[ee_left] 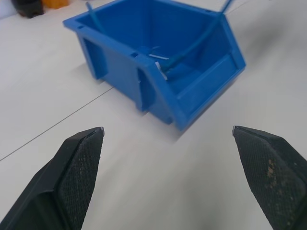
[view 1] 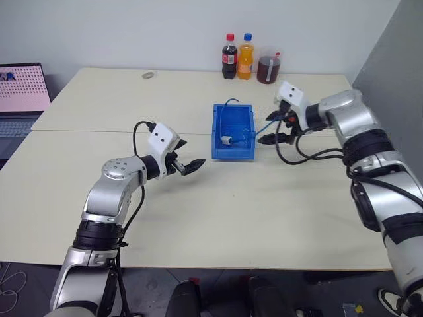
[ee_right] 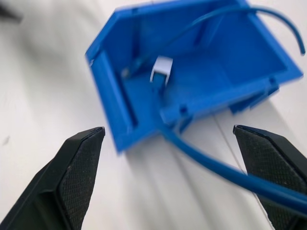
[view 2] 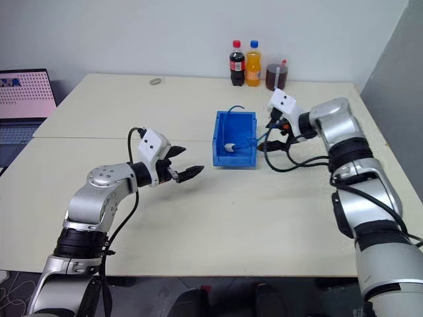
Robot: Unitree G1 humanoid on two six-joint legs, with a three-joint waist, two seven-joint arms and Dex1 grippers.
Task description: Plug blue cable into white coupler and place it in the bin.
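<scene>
You can see the blue cable [ee_right: 201, 158] is thin and bendy, and it hangs out over the side of the bin [view 1: 233, 148]. The white coupler [ee_right: 162, 69] (a tiny boxy block) sits inside the bin. Two drink bottles [view 1: 246, 58] and a jug of dark liquid stand well behind, and a laptop [view 1: 20, 92] sits far left. Your left gripper [view 1: 187, 165] and right gripper [view 1: 277, 129] both have fingers spread wide, gripping nothing.
</scene>
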